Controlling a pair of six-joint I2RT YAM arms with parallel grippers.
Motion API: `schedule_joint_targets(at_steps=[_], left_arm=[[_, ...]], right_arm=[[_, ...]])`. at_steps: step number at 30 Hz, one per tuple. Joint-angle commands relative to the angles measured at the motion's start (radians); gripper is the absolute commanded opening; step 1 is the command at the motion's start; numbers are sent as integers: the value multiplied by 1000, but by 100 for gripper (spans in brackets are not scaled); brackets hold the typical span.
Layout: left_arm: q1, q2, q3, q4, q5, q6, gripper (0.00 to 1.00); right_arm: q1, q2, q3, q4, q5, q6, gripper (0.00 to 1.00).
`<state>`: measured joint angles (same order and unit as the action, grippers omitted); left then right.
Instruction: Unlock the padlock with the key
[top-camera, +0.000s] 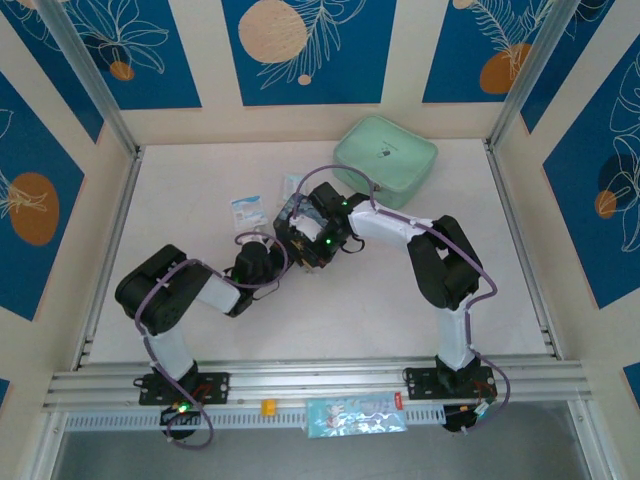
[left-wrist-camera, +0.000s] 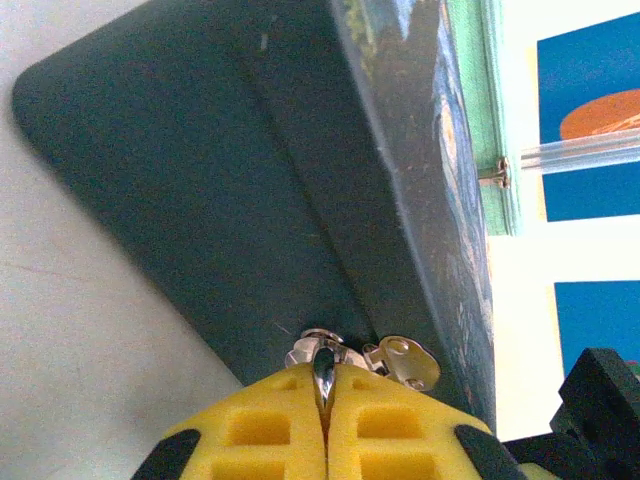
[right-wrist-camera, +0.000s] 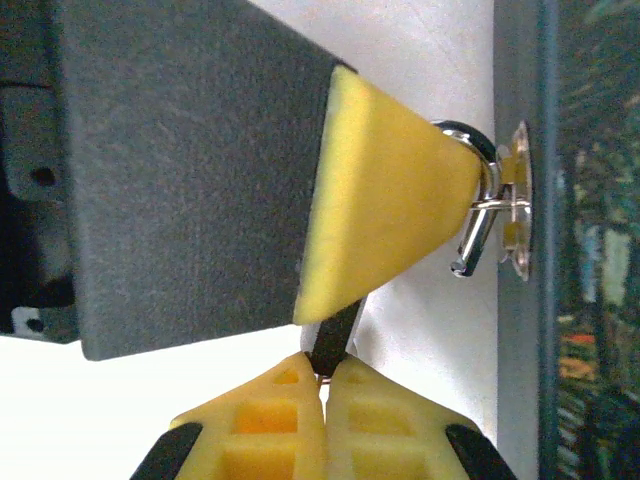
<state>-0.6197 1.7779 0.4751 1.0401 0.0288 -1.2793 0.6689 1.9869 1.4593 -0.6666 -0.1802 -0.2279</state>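
Both pairs of fingers are closed: the left fingers (left-wrist-camera: 265, 430) steady the padlock (right-wrist-camera: 476, 240), hanging from the hasp (right-wrist-camera: 520, 205) of the tin box (left-wrist-camera: 230, 180), so the right fingers (right-wrist-camera: 265, 425) can turn the pinched key (right-wrist-camera: 335, 342), apparently seated in it.

Two pincers: left pincer (left-wrist-camera: 323, 385) and right pincer (right-wrist-camera: 325, 375). One padlock (right-wrist-camera: 470, 248), clamped in the left pincer. One key (right-wrist-camera: 335, 342), a thin dark strip pinched in the right pincer. One dark tin box (left-wrist-camera: 200, 180) just ahead of both, bearing one metal hasp (right-wrist-camera: 520, 215). Two small blue-and-white packets (top-camera: 246, 212) beyond the left pincer on the desk (top-camera: 180, 190), the second packet (top-camera: 292, 184) farther off. One mint-green case (top-camera: 385, 160) past the right pincer. One yellow block (top-camera: 268, 406) and one patterned packet (top-camera: 355, 415) well behind both.
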Motion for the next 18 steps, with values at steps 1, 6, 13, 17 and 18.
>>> schedule_joint_targets(at_steps=[1,6,13,17,18], left_arm=[[-9,21,13,12,-11,8,0],[-11,35,8,31,-43,-10,0],[-21,39,6,29,-101,-27,0],[-27,48,-10,57,-144,-51,0],[-28,49,-14,65,-153,-57,0]], right_arm=[[1,-22,-4,1,-54,14,0],[3,-76,-41,28,-70,67,18],[-6,-143,-100,40,-89,143,32],[-12,-191,-141,62,-59,189,35],[-15,-201,-148,67,-36,205,36]])
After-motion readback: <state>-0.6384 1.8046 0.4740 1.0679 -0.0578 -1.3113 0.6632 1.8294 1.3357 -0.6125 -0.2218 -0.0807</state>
